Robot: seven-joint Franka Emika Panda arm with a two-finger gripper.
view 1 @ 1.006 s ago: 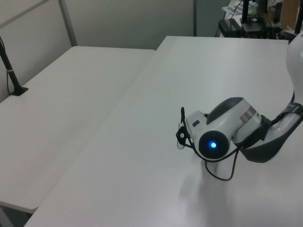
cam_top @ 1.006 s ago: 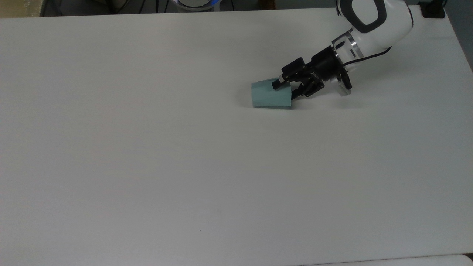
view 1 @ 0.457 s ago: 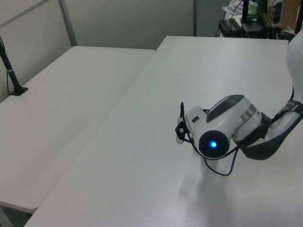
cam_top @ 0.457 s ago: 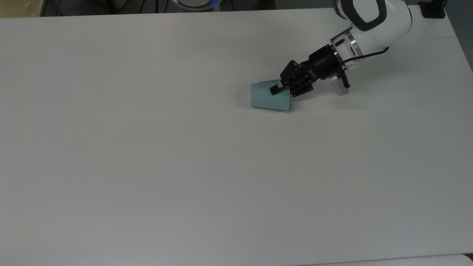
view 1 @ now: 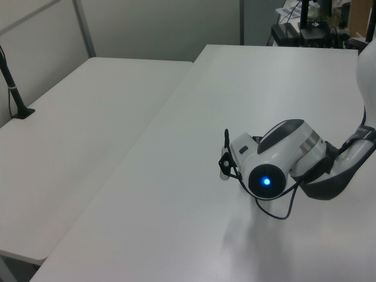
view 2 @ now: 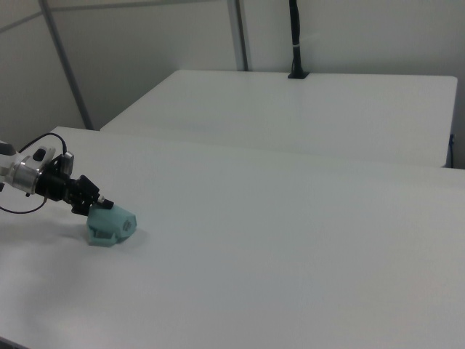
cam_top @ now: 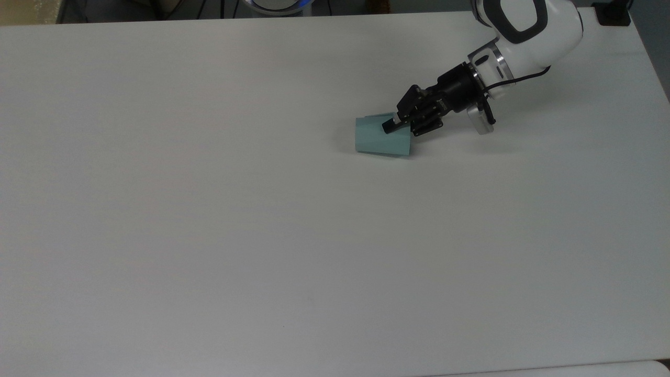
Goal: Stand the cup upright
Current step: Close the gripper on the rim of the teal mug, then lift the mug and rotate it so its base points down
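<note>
Cup [cam_top: 381, 137] [view 2: 110, 225] lies on its side on the white table [cam_top: 261, 235], in the upper right part of the top view; wide end points to the top view's right, narrow end to the top view's left. Gripper [cam_top: 400, 125] [view 2: 98, 206] meets it at the wide end, fingers closed on the cup wall near the rim. Arm [cam_top: 523, 31] reaches in low from the top view's upper right; in the left view the arm [view 1: 276, 161] shows a blue light [view 1: 266, 181]. A second table [view 2: 305, 109] stands behind

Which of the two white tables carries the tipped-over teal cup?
The nearer table in the right view, where the cup lies on its side at the gripper; the far table holds a black post.
</note>
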